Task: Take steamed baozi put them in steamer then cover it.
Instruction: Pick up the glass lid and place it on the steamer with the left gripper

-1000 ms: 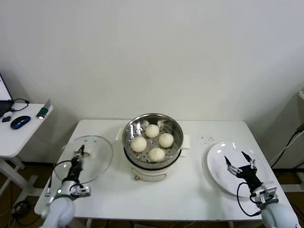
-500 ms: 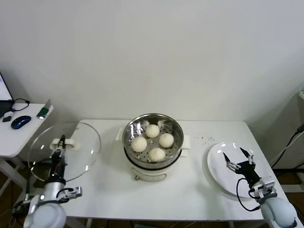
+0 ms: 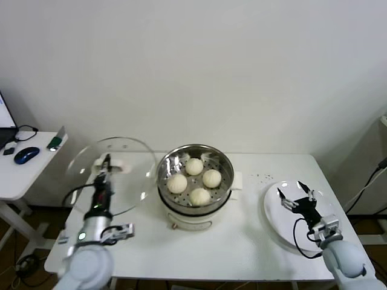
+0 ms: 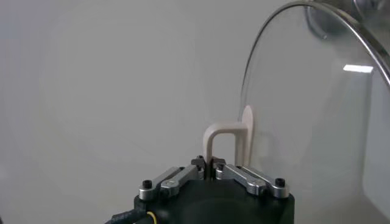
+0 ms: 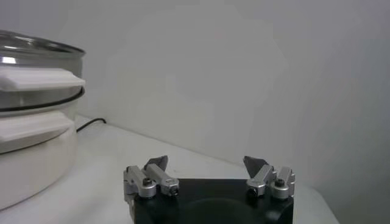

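My left claw (image 3: 105,162) clenches the cover (image 3: 112,175) handle; cover roughly level, 9 o'clock of steamer (image 3: 195,172). Right claw (image 3: 296,197) released over plate (image 3: 275,211).

Right gripper (image 5: 208,171) jaws wide apart, nothing between them, steamer (image 5: 33,115) at frame edge on white tabletop (image 5: 97,164)

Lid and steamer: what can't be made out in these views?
- Lid: the left wrist view cuts off its rim; the left gripper covers part of its handle.
- Steamer: the right wrist view shows only an edge.
- Baozi: undersides hidden in the head view.
- Right gripper: open over the plate, not touching it.
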